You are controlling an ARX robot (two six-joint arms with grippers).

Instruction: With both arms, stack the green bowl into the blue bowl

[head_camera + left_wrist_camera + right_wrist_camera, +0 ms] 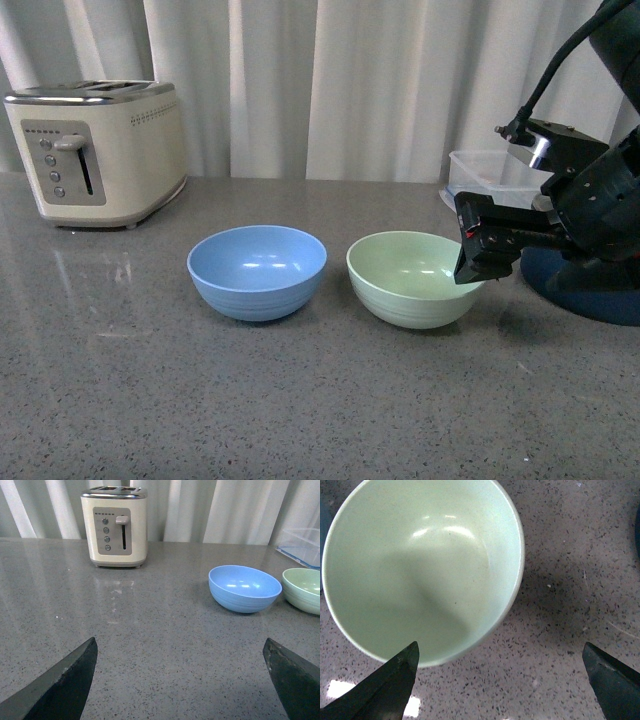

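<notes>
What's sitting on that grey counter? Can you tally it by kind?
Bowls: 2 (light blue round plastic bowl, pale green round plastic bowl)
Toasters: 1 (cream two-slot toaster)
Clear plastic container: 1
Dark navy round object, partly hidden: 1
Total: 5

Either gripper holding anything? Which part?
Nothing held. Right gripper open over the pale green round plastic bowl, near its rim; left gripper open over grey speckled counter.

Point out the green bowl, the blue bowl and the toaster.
green bowl (pixel 408 266): front view, on its inner wall.
blue bowl (pixel 257 263): front view, on its inside bottom.
toaster (pixel 140 150): front view, on its cream side panel.
</notes>
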